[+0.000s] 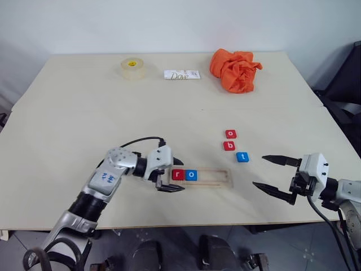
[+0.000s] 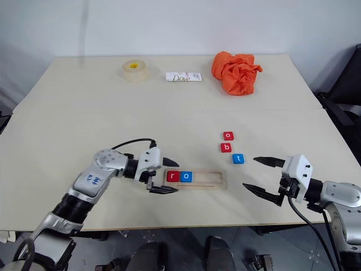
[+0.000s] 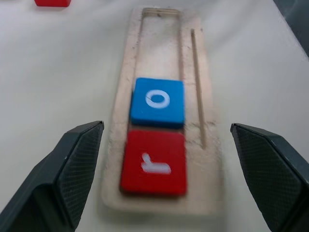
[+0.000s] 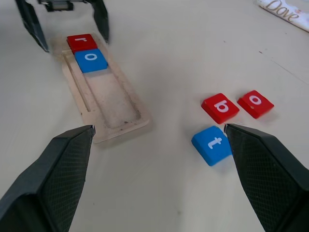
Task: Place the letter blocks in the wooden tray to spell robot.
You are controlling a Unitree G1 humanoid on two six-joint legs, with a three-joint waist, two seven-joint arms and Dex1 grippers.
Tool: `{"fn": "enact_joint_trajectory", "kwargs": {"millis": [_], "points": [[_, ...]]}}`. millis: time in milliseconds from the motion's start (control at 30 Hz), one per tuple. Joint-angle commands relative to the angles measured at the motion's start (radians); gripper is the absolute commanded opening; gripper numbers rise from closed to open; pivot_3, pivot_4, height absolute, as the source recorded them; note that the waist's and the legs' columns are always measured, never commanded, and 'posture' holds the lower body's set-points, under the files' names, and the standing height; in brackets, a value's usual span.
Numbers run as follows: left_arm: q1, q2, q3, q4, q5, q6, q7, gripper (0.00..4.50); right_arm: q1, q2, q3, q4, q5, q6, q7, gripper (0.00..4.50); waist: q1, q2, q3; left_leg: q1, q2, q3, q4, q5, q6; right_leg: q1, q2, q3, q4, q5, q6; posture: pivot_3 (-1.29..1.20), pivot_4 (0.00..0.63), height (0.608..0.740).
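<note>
Near the front edge of the table [image 1: 67, 113] lies the wooden tray [image 1: 217, 178], a long pale strip with a shallow groove and a thin slot along one side. Two letter blocks sit in the groove at its left end, touching each other: a red r block [image 1: 178, 174] at the very end and a blue o block [image 1: 192, 175] next to it. The rest of the groove is bare, dusty-looking wood. Three more blocks lie loose on the table beyond the tray's right end, close together in a slanting line: a red o block [image 1: 230, 134] farthest back, a red b block [image 1: 229, 145] just in front of it, and a blue t block [image 1: 242, 157] nearest the tray.

At the tray's left end the left gripper [image 1: 171, 175] has its fingers spread wide, one on each side of the tray's end, holding nothing. To the right of the tray, well apart from it, the right gripper [image 1: 265, 171] is also spread wide and empty.

Pale beige covers the tabletop, with a seam across its middle. Along the far side stand a roll of tape [image 1: 133, 68], a white Dove packet [image 1: 181, 74] and a crumpled orange cloth [image 1: 235, 69]. Behind the table is a plain light wall [image 1: 169, 22].
</note>
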Motion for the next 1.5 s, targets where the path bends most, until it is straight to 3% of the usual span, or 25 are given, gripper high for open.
{"fn": "enact_joint_trajectory", "kwargs": {"millis": [33, 267, 467, 700, 1067, 1500], "points": [[0.045, 0.041, 0.092, -0.069, -0.083, -0.02, -0.032, 4.47, 0.003, -0.012, -0.043, -0.049, 0.03, 0.04, -0.037, 4.5, 0.001, 0.0, 0.0, 0.0, 0.0, 0.0, 0.0, 0.0, 0.0, 0.0, 0.0, 0.0, 0.0, 0.0, 0.0, 0.0, 0.15, 0.74], [0.146, 0.037, 0.295, 0.02, -0.282, -0.229, -0.18, 4.47, -0.035, 0.02, -0.044, -0.124, 0.042, 0.272, -0.266, 4.5, 0.001, 0.0, 0.0, 0.0, 0.0, 0.0, 0.0, 0.0, 0.001, 0.0, -0.001, 0.0, 0.0, 0.0, 0.0, 0.0, 0.15, 0.74], [0.166, 0.028, 0.357, 0.16, -0.346, -0.356, -0.308, 4.47, -0.098, 0.092, -0.015, -0.251, 0.079, 0.537, -0.52, 4.5, 0.001, 0.0, 0.0, 0.0, 0.0, -0.001, 0.0, -0.001, 0.001, 0.0, -0.001, -0.001, 0.0, 0.0, -0.001, 0.0, 0.15, 0.74], [0.207, 0.041, 0.363, 0.226, -0.356, -0.413, -0.408, 4.47, -0.12, 0.193, 0.065, -0.38, 0.064, 0.667, -0.695, 4.5, 0.0, 0.0, 0.0, -0.002, 0.0, -0.001, 0.0, -0.002, 0.002, -0.001, -0.001, -0.001, -0.001, -0.001, -0.001, 0.0, 0.15, 0.74], [0.209, 0.039, 0.363, 0.217, -0.365, -0.421, -0.398, 4.47, -0.103, 0.228, 0.096, -0.476, 0.054, 0.764, -0.809, 4.5, 0.001, 0.0, 0.0, -0.014, 0.0, -0.001, 0.003, -0.002, 0.003, -0.011, -0.001, -0.001, 0.001, 0.0, 0.0, 0.0, 0.15, 0.74], [0.189, 0.036, 0.359, 0.21, -0.365, -0.415, -0.374, 4.47, -0.176, 0.256, 0.127, -0.477, 0.063, 0.816, -0.865, 4.5, -0.001, 0.0, 0.0, -0.014, 0.0, -0.001, 0.003, -0.002, 0.003, -0.012, -0.001, -0.001, 0.002, 0.0, 0.0, 0.0, 0.15, 0.74]]}}
